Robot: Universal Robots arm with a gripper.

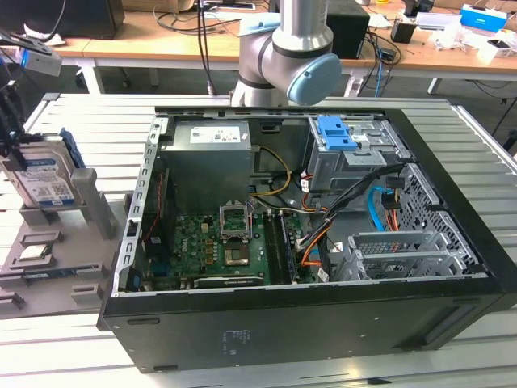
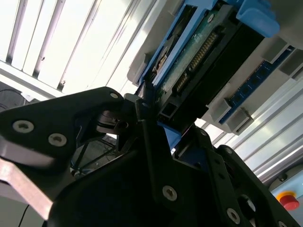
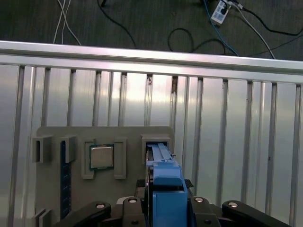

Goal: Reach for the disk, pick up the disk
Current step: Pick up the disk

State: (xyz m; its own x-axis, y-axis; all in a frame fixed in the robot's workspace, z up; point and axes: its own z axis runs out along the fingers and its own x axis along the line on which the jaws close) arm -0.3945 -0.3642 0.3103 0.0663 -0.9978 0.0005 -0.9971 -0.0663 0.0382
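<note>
We see the claw [image 3: 165, 215] clamped narrow on both faces of the disk [image 3: 168, 184]. The grey rack [image 3: 128, 135] sits just ahead of the claw.

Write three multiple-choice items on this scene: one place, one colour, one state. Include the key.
1. Where is the rectangular silver metal disk?
A) in the grey plastic holder, on the exterior view's left of the open black computer case
B) inside that case
C) on the floor

2. What colour is the plastic rail along its edge?
A) red
B) yellow
C) blue

3. How does the disk sit?
A) lying flat
B) upright on edge
C) tipped against the case

Key:
1 A: the exterior view shows it slotted in the holder beside the case.
2 C: the rail is blue in the first wrist view.
3 B: it stands on edge in the holder's slot.
</note>
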